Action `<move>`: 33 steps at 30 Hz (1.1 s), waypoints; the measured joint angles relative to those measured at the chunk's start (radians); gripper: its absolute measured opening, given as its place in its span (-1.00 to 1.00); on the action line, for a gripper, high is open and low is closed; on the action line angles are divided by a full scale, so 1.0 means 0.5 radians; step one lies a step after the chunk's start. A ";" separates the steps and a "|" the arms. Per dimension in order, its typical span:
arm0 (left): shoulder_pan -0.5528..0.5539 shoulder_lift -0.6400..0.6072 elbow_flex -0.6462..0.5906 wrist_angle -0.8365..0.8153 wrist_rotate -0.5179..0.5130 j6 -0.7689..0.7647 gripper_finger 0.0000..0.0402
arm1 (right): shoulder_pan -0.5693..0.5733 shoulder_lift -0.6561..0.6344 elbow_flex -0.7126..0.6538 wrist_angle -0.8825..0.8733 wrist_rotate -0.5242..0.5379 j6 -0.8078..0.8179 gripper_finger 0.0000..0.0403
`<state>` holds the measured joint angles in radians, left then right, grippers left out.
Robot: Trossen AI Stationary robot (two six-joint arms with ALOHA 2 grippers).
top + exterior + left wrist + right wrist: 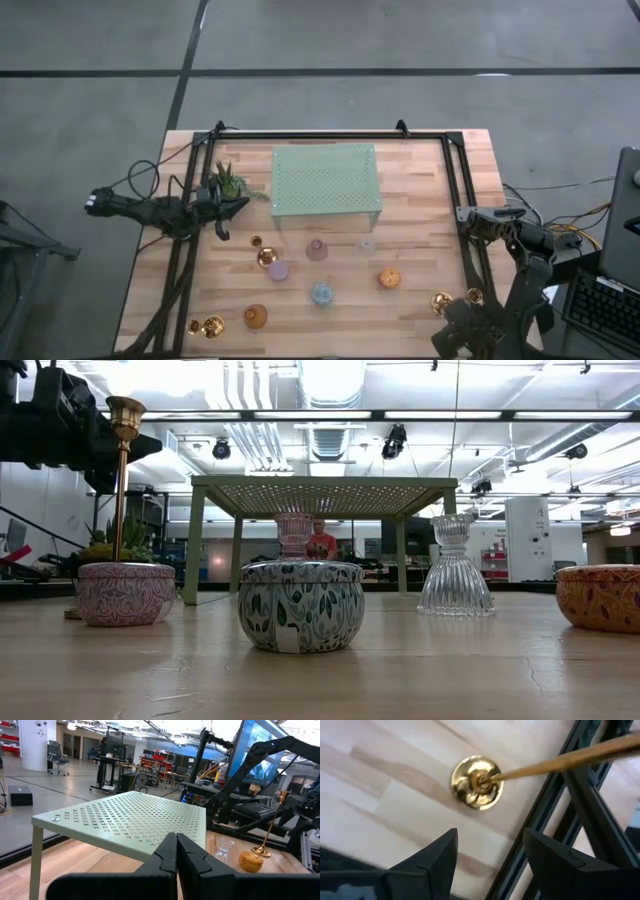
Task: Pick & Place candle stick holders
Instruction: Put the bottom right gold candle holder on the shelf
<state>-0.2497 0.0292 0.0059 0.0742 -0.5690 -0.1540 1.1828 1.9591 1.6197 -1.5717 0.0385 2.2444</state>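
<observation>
Three gold candlesticks stand on their round bases: one at the left middle (265, 257), one at the near left (212, 326), one at the near right (441, 302). Small squat holders sit between them: purple (278, 270), pink (317, 249), clear glass (367, 243), orange (389, 278), blue (321, 294), amber (256, 317). My left gripper (238, 206) is shut and empty, in the air beside the plant (228, 183); its fingers (176, 845) point toward the table's right. My right gripper (490, 837) is open above the near-right candlestick's base (476, 781) and touches nothing.
A pale green perforated platform (327, 180) stands on legs at the table's far middle. A black frame (300, 135) runs along the table's far, left and right sides. In the low view the left-middle candlestick (123, 470) rises in front of my left arm (55, 425).
</observation>
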 joint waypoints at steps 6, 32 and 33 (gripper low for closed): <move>0.000 0.000 0.000 0.000 0.000 0.000 -0.99 | -0.002 0.000 -0.094 0.001 0.143 -0.002 0.09; 0.000 0.000 0.000 0.000 0.000 0.000 -0.99 | -0.002 -0.001 -0.331 0.001 0.397 0.000 -0.14; 0.001 -0.001 0.000 0.000 0.000 0.000 -0.99 | -0.002 -0.001 -0.334 -0.001 0.397 0.000 -0.20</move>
<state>-0.2494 0.0289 0.0059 0.0742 -0.5690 -0.1540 1.1816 1.9584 1.4525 -1.5720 0.2371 2.2442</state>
